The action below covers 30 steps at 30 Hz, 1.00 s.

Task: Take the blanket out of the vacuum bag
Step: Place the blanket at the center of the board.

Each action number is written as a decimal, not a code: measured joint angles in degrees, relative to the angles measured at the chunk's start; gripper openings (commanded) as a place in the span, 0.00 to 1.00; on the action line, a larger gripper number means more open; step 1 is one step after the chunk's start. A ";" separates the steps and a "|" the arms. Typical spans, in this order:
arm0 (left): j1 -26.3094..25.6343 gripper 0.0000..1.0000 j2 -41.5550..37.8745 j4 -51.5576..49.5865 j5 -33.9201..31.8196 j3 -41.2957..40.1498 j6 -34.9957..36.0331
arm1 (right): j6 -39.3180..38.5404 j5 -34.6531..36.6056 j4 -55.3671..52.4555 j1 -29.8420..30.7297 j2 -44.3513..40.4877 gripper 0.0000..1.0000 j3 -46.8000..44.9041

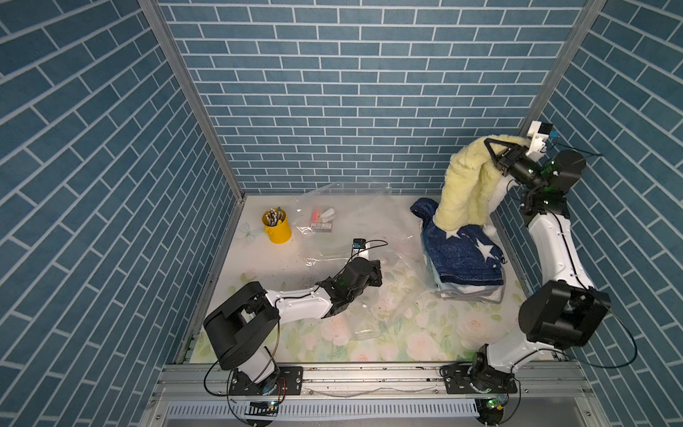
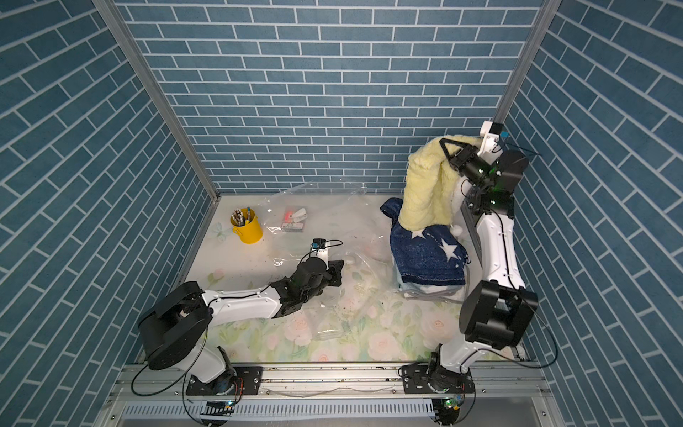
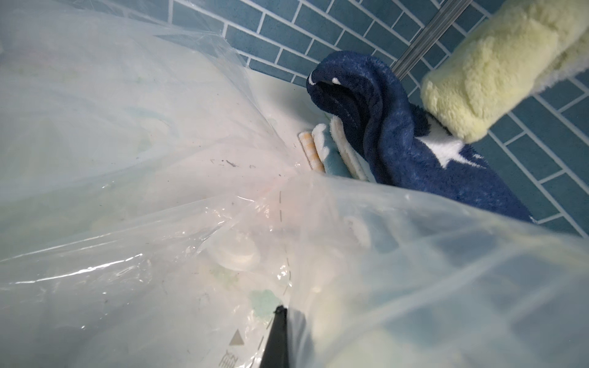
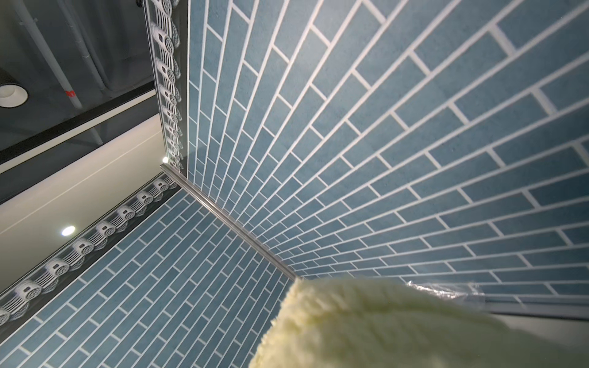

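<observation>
Yellow-fleece blanket (image 4: 366,325) fills the lower right of the right wrist view; step in hand is laying it on the folded pile.

Right gripper (image 1: 492,149) is clamped onto the blanket's top fold, high at the right of both top views. The navy starred cloth rests on a folded pile (image 1: 454,290) on the table (image 1: 258,266). Vacuum bag (image 1: 354,229) lies slack at frame centre, with the left gripper (image 1: 371,275) closed low on it, apparently pinching film. The tail is clear of the bag mouth. Judgement: pin the bag, then lower the blanket slowly onto the pile.
</observation>
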 measured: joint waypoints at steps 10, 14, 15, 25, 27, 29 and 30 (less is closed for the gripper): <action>0.00 0.00 -0.20 0.72 0.98 -0.68 0.17 | -10.08 9.92 -5.14 0.52 -19.08 0.00 -27.52; 0.04 0.00 -0.24 1.16 1.84 -1.81 -0.42 | -10.86 14.21 -5.57 2.01 -30.86 0.00 -54.99; 0.07 0.00 -0.24 1.31 2.10 -1.95 -0.50 | -10.99 15.08 -6.60 2.34 -32.46 0.00 -58.73; 0.04 0.00 -0.72 2.67 3.30 -2.89 -1.73 | -15.21 17.75 -14.75 2.54 -40.87 0.00 -57.33; 0.04 0.00 -1.07 2.67 3.45 -2.89 -1.77 | -16.65 18.25 -17.14 2.54 -40.87 0.00 -53.79; 0.04 0.00 -1.46 2.73 3.63 -2.89 -1.77 | -18.29 18.75 -19.28 2.54 -40.96 0.00 -50.34; 0.04 0.00 -1.60 2.75 3.65 -2.89 -1.77 | -19.04 18.84 -19.89 2.54 -41.05 0.00 -49.46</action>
